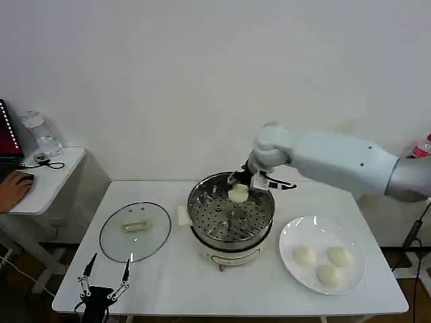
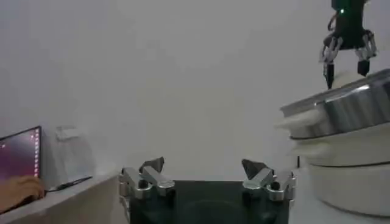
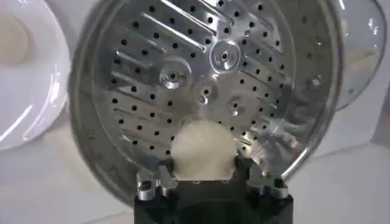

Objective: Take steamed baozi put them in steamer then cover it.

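Over the far side of the steamer [image 1: 230, 217], the right gripper [image 1: 239, 190] hangs with its fingers closed around one steamed baozi [image 1: 238, 194], the bun pinched between the two pads and held above the perforated tray [image 3: 207, 91], which is otherwise bare. From the right wrist view the bun [image 3: 203, 150] sits low in the grip, clear of the pot's wall and only a little to the far side of the middle of the tray. The steamer stands on its white electric base near the centre of the white table [image 1: 168, 279]. Three more buns [image 1: 328, 261] lie on a white plate [image 1: 291, 235] toward the table's right edge, and the glass cover [image 1: 135, 231] lies flat toward the left edge, just beside the pot. The left gripper [image 1: 104, 277] waits at the table's near left corner, fingers spread apart and holding nothing. The risk, as I judge it, lies in the release point: let go too close to the wall, the soft bun could catch the rim and roll outside, or crowd the edge and leave poor room for the other three. Too firm a squeeze could also dent the dough or make it stick to a pad on opening.
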Motion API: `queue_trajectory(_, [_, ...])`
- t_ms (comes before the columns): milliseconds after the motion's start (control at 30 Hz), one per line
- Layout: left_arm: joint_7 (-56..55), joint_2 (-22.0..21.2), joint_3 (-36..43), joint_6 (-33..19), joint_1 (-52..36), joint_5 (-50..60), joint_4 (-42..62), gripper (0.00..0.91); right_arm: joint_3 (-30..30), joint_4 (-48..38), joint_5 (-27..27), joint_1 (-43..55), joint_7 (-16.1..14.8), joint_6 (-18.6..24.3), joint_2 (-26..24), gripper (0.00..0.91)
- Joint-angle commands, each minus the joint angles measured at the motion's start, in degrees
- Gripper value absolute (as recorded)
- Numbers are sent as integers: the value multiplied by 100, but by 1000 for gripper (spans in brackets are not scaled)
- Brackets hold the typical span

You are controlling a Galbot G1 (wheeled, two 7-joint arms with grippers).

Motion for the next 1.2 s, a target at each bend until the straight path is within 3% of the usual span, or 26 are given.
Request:
queue_trajectory(33, [4, 11, 1, 11, -24, -14, 26, 907, 267, -572, -489, -396, 76, 169, 394, 685])
queue_trajectory(200, [6, 42, 3, 24, -57, -13, 37, 907, 335, -605, -497, -435, 87, 188, 437, 695])
queue_trajectory(233, [7, 44, 7, 24, -58, -10, 41, 907, 336, -597, -469, -435, 102, 188, 433, 725])
queue_trajectory(267, [8, 46, 8, 24, -56, -7, 45, 907, 338, -595, -465, -436, 109, 189, 430, 887])
queue_trajectory(300, [8, 49, 16, 23, -52, -6, 54, 907, 368, -573, -448, -444, 117, 212, 421, 907])
queue_trajectory(633, [9, 45, 51, 9, -47, 8, 69, 907, 400, -277, -254, -186, -21, 159, 203, 907])
queue_trajectory(733, [7, 41, 52, 2, -44, 6, 52, 907, 425, -188, 249, 127, -138, 43, 34, 907])
queue_trajectory(800, [5, 47, 58, -4, -36, 12, 47, 907, 387, -156, 877, 423, -261, -68, -112, 907])
queue_trajectory(933, [8, 46, 83, -8, 9, 22, -57, 907, -5, -293, 2462, 883, -469, -636, -414, 907])
queue_trajectory(967, [11, 52, 95, -9, 21, 29, -78, 907, -407, -356, 3480, 1176, -539, -906, -580, 907])
queue_trajectory(1067, [12, 65, 118, -15, 20, 39, -83, 907, -943, -341, 4519, 1494, -673, -1331, -976, 907])
queue_trajectory(1200, [12, 65, 130, -47, 16, 35, -82, 907, -1244, -301, 4947, 1570, -727, -1581, -1475, 907])
